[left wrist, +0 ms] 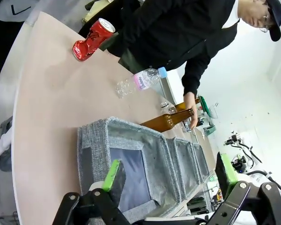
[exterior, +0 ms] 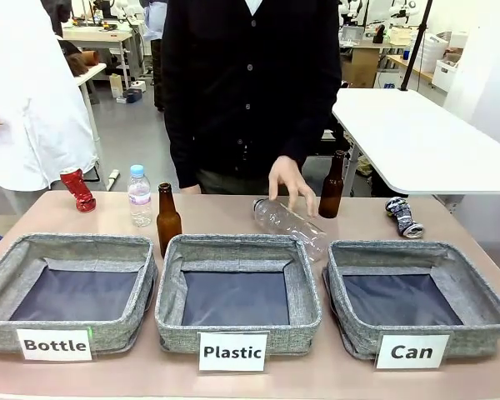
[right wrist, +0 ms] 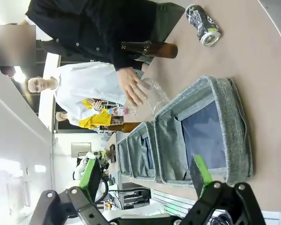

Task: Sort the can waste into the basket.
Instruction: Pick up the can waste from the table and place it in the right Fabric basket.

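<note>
A crushed red can (exterior: 77, 189) (left wrist: 92, 39) lies at the table's far left. The silver can with dark print (exterior: 403, 217) (right wrist: 203, 23) lies at the far right, behind the grey basket labelled "Can" (exterior: 475, 290) (right wrist: 238, 122), whose dark base is bare. My left gripper (left wrist: 169, 176) hangs open on the near side of the "Bottle" basket (left wrist: 91, 140). On the near side of the "Can" basket my right gripper (right wrist: 145, 176) is open too, nothing between its green pads.
The "Bottle" basket (exterior: 8, 262) and the "Plastic" basket (exterior: 304, 287) stand to the left. Two brown bottles (exterior: 167, 219) (exterior: 332, 185) and a small water bottle (exterior: 139, 196) stand behind them. The person's hand (exterior: 290, 181) rests on a lying clear bottle (exterior: 290, 226).
</note>
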### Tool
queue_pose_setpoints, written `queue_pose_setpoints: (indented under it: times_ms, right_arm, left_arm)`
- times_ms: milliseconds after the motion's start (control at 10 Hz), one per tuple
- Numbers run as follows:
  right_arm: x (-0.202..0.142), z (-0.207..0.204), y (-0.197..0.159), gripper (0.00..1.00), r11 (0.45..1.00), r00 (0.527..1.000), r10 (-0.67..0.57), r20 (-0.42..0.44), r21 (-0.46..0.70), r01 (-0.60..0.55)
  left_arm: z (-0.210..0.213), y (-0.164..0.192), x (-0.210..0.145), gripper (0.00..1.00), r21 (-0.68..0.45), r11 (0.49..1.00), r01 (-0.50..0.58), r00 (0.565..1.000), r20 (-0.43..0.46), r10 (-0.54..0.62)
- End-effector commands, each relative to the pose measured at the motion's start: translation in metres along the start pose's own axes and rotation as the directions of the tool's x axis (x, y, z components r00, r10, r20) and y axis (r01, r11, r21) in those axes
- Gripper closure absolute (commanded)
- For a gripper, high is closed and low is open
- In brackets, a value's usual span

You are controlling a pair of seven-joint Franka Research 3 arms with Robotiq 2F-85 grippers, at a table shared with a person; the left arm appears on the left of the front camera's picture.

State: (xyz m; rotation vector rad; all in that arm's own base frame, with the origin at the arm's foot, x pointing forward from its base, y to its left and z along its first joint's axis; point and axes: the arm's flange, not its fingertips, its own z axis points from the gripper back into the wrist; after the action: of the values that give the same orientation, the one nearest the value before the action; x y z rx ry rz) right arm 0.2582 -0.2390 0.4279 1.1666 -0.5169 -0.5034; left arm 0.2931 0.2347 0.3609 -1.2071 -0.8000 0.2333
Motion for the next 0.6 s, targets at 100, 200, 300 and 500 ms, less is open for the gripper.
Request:
queue_pose_setpoints:
  times_ms: [100, 200, 300, 500]
  right_arm:
    - [0.000, -0.001, 0.000, 0.00, 1.000, 1.000, 0.020, 0.010, 0.024, -0.020]
    - [0.000, -0.001, 0.000, 0.00, 1.000, 1.000, 0.020, 0.010, 0.024, -0.020]
    - [0.000, -0.001, 0.000, 0.00, 1.000, 1.000, 0.020, 0.010, 0.024, -0.020]
    - [0.000, -0.001, 0.000, 0.00, 1.000, 1.000, 0.020, 0.010, 0.024, -0.020]
  left_arm:
    - [0.000, 0.000, 0.000, 0.00, 0.000, 1.000, 0.000, 1.000, 0.000, 0.000]
    - [-0.010, -0.010, 0.012, 0.00, -0.026, 0.994, 0.102, 0.995, -0.021, -0.102]
    - [-0.024, -0.024, 0.030, 0.00, -0.017, 0.983, 0.182, 0.981, -0.071, -0.183]
    - [-0.072, -0.052, 0.069, 0.00, -0.005, 0.946, 0.325, 0.935, -0.152, -0.321]
